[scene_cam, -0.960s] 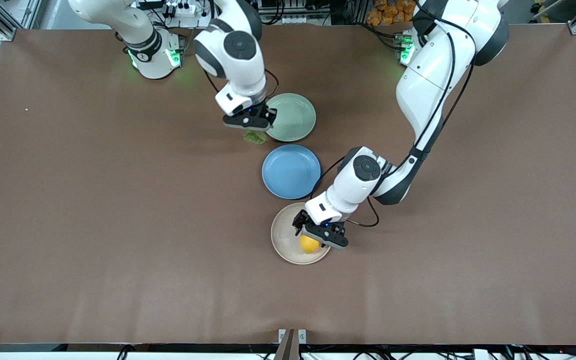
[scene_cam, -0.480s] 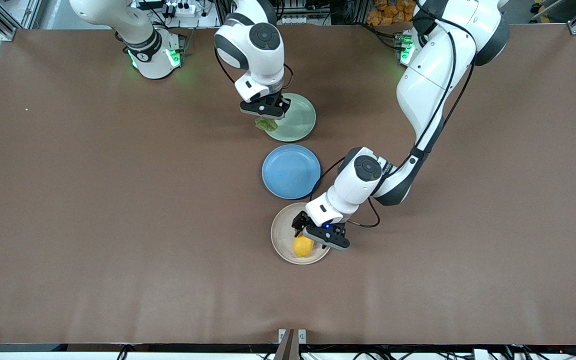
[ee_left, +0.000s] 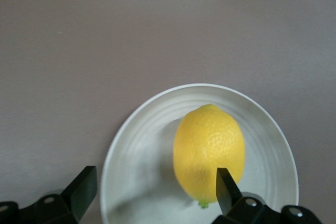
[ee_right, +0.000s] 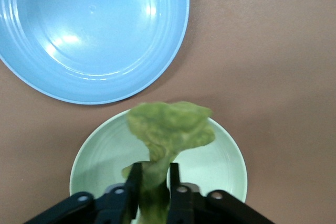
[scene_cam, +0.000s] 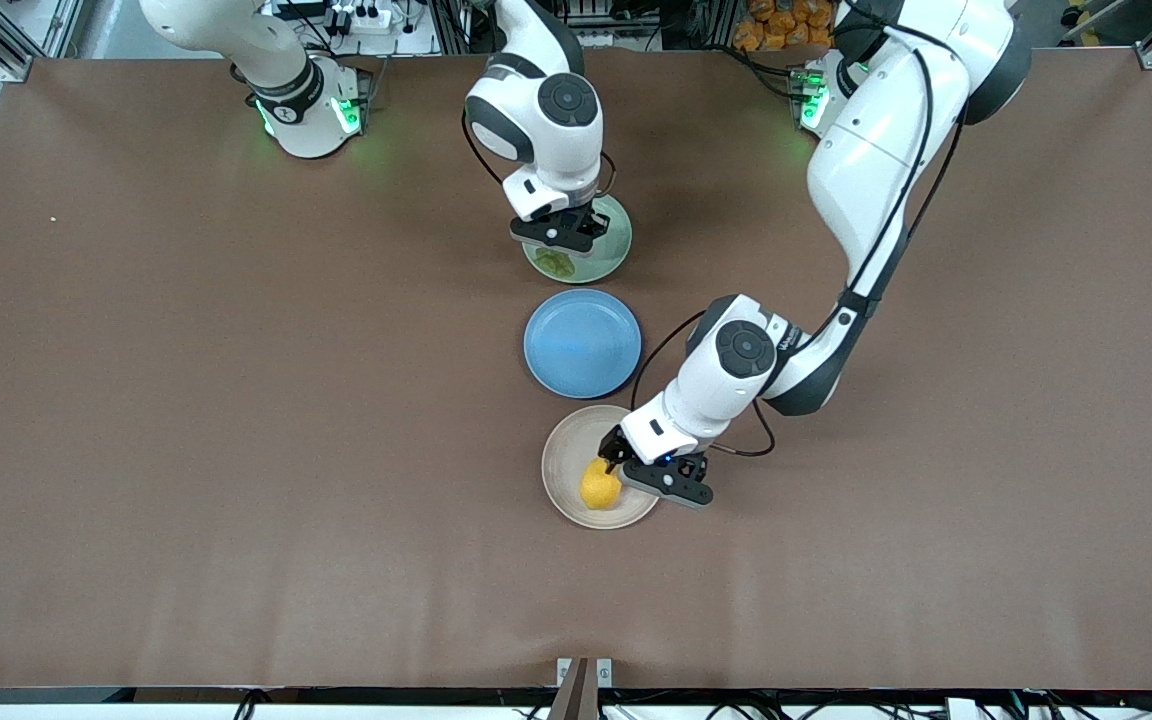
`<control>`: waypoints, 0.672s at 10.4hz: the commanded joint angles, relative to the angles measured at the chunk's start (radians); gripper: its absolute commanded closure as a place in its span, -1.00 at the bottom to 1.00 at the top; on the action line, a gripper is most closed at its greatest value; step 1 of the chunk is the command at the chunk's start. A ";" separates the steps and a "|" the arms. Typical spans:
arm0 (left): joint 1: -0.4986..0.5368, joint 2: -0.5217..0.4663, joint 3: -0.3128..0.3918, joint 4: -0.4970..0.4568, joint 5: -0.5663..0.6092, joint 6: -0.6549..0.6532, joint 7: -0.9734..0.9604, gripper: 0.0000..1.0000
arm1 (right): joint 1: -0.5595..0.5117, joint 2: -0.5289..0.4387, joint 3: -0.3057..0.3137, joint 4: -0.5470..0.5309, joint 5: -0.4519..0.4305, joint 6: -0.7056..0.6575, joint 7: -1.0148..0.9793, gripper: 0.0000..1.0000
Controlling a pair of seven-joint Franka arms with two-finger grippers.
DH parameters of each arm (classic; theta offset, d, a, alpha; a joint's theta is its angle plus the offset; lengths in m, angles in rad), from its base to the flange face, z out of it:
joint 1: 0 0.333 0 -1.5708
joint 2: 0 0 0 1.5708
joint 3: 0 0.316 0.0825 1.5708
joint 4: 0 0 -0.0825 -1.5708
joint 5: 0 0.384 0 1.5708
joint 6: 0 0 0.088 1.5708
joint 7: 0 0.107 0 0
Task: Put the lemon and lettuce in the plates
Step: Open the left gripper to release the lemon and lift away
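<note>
The yellow lemon [scene_cam: 599, 487] [ee_left: 209, 150] lies in the beige-cream plate [scene_cam: 564, 460] [ee_left: 136, 150]. My left gripper [scene_cam: 628, 468] [ee_left: 156, 182] hangs low over that plate, open. One of its fingers crosses in front of the lemon's end in the left wrist view, and the other stands off over the plate's rim. The light green lettuce [scene_cam: 556, 264] [ee_right: 170, 127] dangles over the mint green plate [scene_cam: 608, 245] [ee_right: 220, 166]. Its stem is between the fingers of my right gripper [scene_cam: 561, 238] [ee_right: 153, 174], which is opening.
A blue plate [scene_cam: 582, 343] [ee_right: 89, 30] sits between the mint and beige plates, with nothing in it. Brown table surface [scene_cam: 236, 400] stretches out on all sides of the three plates.
My right gripper carried the lettuce from beside the mint plate's rim to over the plate. My left gripper drew back a little from the lemon, which now shows more fully in the beige plate.
</note>
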 commanded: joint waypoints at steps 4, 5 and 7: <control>0.067 -0.149 -0.006 -0.018 -0.013 -0.285 -0.001 -1.00 | 0.002 0.015 -0.016 0.022 -0.017 -0.018 -0.011 -1.00; 0.076 -0.183 -0.002 -0.018 -0.013 -0.337 0.001 -1.00 | -0.024 0.009 -0.016 0.024 -0.023 -0.018 -0.067 -1.00; 0.113 -0.244 0.006 -0.023 -0.004 -0.452 0.017 -1.00 | -0.089 -0.006 -0.018 0.024 -0.025 -0.018 -0.175 -1.00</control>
